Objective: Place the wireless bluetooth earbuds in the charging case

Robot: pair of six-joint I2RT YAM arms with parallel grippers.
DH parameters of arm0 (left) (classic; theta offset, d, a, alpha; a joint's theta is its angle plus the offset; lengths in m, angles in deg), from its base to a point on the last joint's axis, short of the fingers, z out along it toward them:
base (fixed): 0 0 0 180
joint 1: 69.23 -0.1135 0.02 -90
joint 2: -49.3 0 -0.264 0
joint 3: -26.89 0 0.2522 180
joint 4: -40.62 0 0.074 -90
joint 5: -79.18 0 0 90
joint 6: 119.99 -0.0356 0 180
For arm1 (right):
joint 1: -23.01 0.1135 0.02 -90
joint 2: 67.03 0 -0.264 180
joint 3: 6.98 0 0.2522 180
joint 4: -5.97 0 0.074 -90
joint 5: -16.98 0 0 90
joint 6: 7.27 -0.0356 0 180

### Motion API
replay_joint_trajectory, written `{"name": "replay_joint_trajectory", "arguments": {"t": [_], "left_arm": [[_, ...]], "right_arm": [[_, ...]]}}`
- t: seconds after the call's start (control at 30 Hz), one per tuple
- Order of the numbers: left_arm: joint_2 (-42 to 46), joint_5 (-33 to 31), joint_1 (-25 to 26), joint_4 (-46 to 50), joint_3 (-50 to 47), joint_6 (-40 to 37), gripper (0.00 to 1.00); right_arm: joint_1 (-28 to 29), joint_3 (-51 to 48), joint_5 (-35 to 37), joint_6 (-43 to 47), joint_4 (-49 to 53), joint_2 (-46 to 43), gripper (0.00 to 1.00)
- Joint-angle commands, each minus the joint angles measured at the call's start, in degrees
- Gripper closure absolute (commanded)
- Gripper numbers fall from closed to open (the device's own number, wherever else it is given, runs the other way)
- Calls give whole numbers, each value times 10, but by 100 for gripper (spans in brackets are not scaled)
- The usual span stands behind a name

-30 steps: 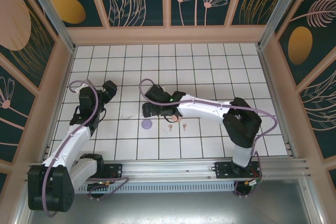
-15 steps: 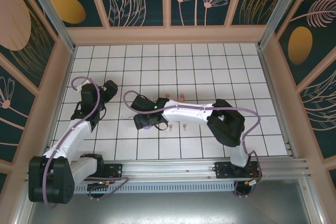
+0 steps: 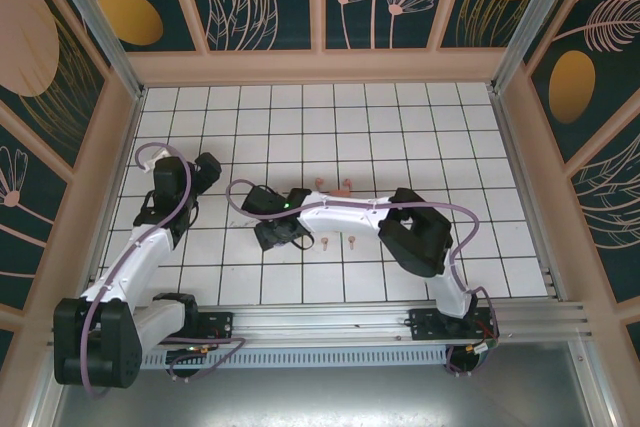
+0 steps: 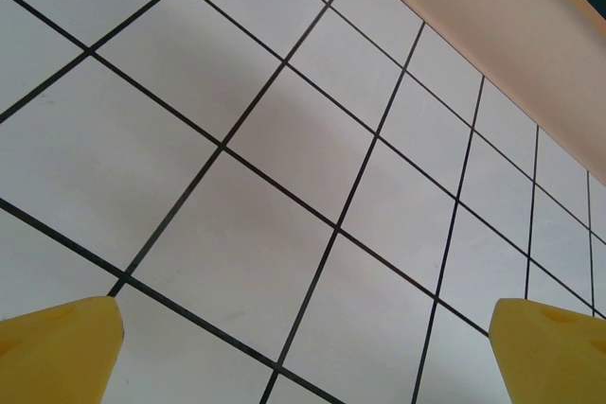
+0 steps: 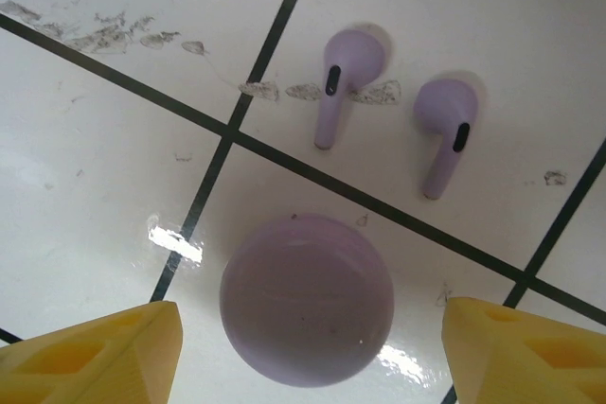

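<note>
Top external view shows the white tiled table (image 3: 420, 127) with both arms on it. The right arm (image 3: 345, 211) reaches far over to the left, and the left arm (image 3: 140, 252) stands near the left wall.

In the right wrist view the right gripper (image 5: 311, 355) has its jaws open. One yellow finger (image 5: 99, 352) is on each side of the round lilac case (image 5: 306, 295), and neither touches it. The left gripper (image 4: 303, 352) is wide open above bare tiles.

Two lilac earbuds (image 5: 343, 78) lie on the table just beyond the case, side by side and outside it. Two coral-pink earbuds (image 3: 327, 243) lie close to the right arm on its near side, and two pale pink earbuds (image 3: 320, 184) lie on its far side.
</note>
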Motion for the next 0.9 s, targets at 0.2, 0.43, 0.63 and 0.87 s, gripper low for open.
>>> {"name": "replay_joint_trajectory", "arguments": {"t": [0.2, 0.43, 0.63, 0.87], "left_arm": [[-13, -26, 1, 12, 21, -18, 1], [-15, -28, 0, 10, 21, -17, 1], [-16, -28, -2, 11, 22, -15, 1], [-14, -26, -3, 14, 22, -15, 1]], "right_arm": [[6, 37, 2, 18, 28, 27, 28], [6, 43, 3, 21, 32, 38, 29], [6, 46, 3, 23, 31, 49, 30], [6, 56, 4, 25, 33, 62, 31]]}}
